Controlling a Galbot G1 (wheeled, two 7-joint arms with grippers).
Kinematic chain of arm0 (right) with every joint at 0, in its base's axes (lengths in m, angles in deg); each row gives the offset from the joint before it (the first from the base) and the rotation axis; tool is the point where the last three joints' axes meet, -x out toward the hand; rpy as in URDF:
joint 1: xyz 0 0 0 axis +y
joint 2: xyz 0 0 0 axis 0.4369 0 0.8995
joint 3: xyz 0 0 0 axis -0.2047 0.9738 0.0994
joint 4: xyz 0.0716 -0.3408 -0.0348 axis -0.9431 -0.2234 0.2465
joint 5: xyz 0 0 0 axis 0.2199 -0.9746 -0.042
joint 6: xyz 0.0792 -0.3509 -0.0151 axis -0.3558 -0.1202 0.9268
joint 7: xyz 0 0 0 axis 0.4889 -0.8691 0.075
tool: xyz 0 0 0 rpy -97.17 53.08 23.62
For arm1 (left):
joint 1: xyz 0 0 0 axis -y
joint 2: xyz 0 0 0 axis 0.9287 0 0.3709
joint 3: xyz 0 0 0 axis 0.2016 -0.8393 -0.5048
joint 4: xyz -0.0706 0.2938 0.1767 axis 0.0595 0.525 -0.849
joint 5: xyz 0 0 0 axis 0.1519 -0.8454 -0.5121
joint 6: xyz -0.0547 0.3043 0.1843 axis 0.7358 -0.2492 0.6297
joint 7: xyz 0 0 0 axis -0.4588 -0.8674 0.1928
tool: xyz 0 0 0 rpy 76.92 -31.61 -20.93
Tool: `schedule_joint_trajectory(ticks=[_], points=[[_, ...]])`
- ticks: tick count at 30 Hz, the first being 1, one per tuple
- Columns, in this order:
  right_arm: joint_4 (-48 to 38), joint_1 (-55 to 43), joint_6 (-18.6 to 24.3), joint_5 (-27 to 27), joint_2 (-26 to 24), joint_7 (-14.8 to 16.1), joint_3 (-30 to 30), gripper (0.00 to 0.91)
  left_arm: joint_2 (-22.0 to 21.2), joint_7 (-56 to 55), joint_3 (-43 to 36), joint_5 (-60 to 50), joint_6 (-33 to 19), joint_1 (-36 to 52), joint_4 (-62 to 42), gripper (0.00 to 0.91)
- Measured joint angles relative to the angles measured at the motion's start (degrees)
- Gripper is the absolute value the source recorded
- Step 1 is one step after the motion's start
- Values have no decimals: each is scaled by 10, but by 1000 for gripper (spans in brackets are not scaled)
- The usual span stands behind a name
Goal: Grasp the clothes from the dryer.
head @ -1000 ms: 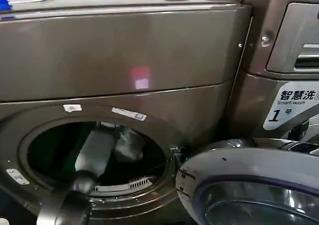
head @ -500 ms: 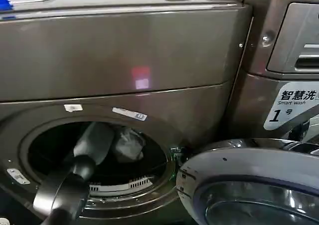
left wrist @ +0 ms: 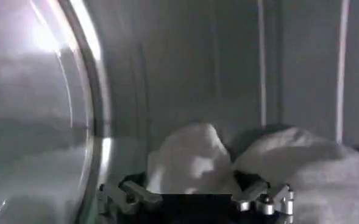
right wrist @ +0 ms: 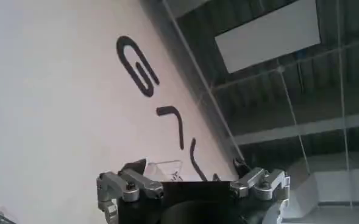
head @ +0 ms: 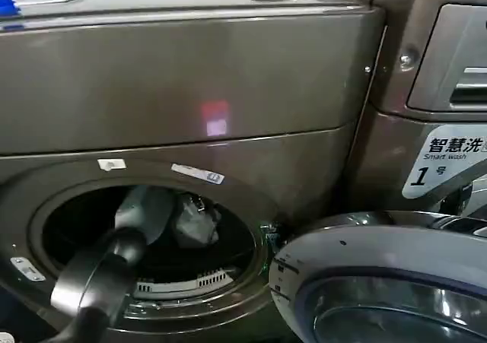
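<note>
Head view has the big bronze dryer (head: pixel 190 84) with its porthole door (head: pixel 380 282) swung open to the right, and the left arm reaching into the drum. Deep inside sit the pale clothes (left wrist: pixel 194 161), bunched up. The left gripper (left wrist: pixel 194 198) is spread wide right at the pile — I'd push into that middle fold before closing, not skim the top.

The left arm (head: pixel 114 259) is a smooth grey tube with a black joint; both the left gripper (left wrist: pixel 194 198) and right gripper (right wrist: pixel 191 189) show silver screwed knuckles on black bodies
</note>
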Motion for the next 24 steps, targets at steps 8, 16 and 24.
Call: schedule_joint_trajectory(ticks=[8, 16, 24], points=[[3, 0, 0, -2, 2, 1, 1, 907, -4, 17, -31, -27, 2, 23, -27, 907], [3, 1, 0, -3, 3, 3, 0, 907, -12, 33, -60, -34, 3, 43, -48, 907], [1, -1, 0, -5, 3, 4, 1, 907, -19, 50, -85, -40, 1, 59, -68, 774]])
